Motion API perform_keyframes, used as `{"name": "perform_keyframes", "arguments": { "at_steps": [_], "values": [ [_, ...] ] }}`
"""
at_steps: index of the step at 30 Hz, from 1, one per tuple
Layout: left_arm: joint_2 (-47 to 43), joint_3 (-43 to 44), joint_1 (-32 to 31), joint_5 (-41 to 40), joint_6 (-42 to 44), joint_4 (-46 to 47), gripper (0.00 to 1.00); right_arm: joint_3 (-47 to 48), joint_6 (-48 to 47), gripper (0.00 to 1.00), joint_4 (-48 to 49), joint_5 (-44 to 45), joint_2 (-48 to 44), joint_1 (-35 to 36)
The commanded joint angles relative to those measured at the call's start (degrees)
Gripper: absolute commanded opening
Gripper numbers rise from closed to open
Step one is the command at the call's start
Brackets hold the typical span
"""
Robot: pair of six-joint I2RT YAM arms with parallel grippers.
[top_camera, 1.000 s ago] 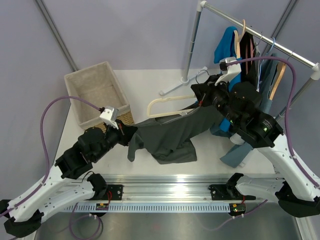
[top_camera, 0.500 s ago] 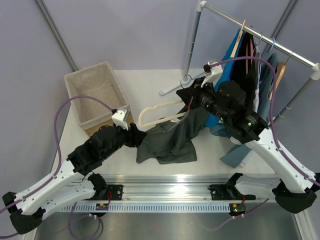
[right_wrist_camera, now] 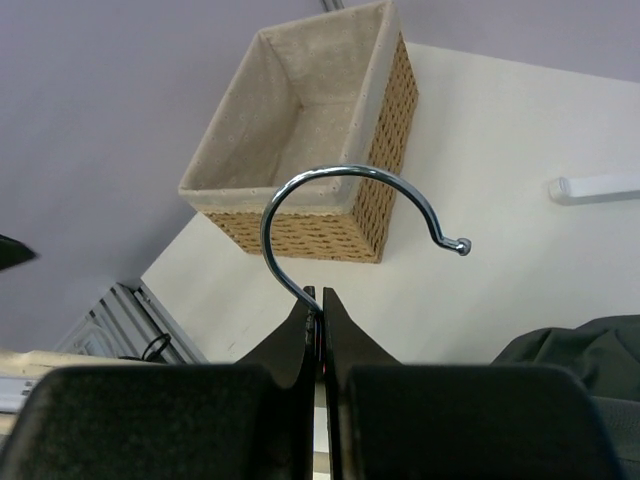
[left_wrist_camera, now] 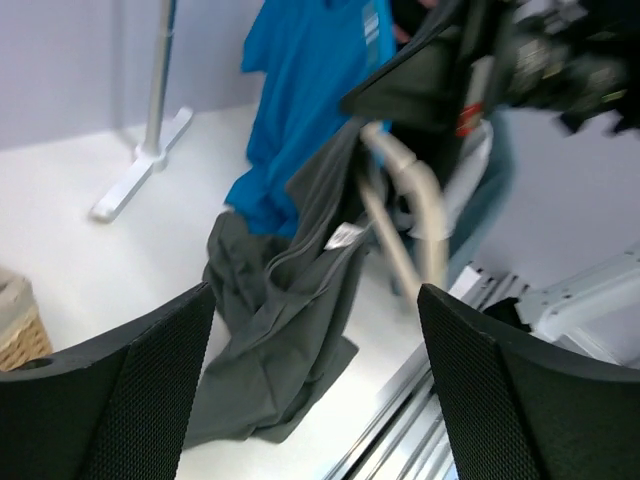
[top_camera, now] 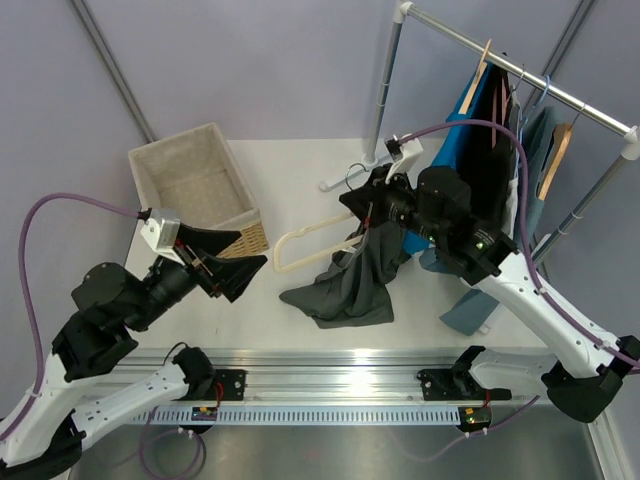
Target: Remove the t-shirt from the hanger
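Observation:
The dark grey t-shirt (top_camera: 345, 285) drapes down from the hanger's right half, and its lower part is bunched on the table. The pale wooden hanger (top_camera: 305, 242) is held up, with its left arm bare. My right gripper (top_camera: 366, 205) is shut on the hanger's silver hook (right_wrist_camera: 335, 195), with the jaws pinching the wire at the tips (right_wrist_camera: 320, 296). My left gripper (top_camera: 227, 262) stands open to the left of the shirt, apart from it, with nothing between its fingers. In the left wrist view the t-shirt (left_wrist_camera: 280, 330) and hanger (left_wrist_camera: 412, 205) lie ahead of the open gripper (left_wrist_camera: 315, 300).
A wicker basket (top_camera: 190, 185) with a cloth lining stands at the back left. A metal clothes rack (top_camera: 500, 50) at the back right carries a bright blue shirt (top_camera: 470, 110), dark garments and other hangers. The arms' mounting rail (top_camera: 330, 385) runs along the near edge.
My left gripper let go of the t-shirt, opened and drew back to the left. The right gripper carried the hanger left and down, and the shirt sagged down beneath it.

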Motion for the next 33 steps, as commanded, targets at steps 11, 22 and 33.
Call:
{"name": "perform_keyframes", "arguments": {
  "at_steps": [11,22,33],
  "values": [
    [17.67,11.95,-0.03,10.05,6.3,-10.85,0.86,-5.6,0.83,0.0,7.07,-0.21,5.24,-0.35],
    [24.27,14.33,-0.03,6.34,9.73,-16.39,0.49,-6.03,-0.04,0.0,7.6,-0.38,6.74,-0.35],
    [25.68,16.53,-0.03,10.47,6.31,-17.09,0.57,-6.74,-0.57,0.0,8.21,-1.78,6.91,-0.44]
  ]
}}
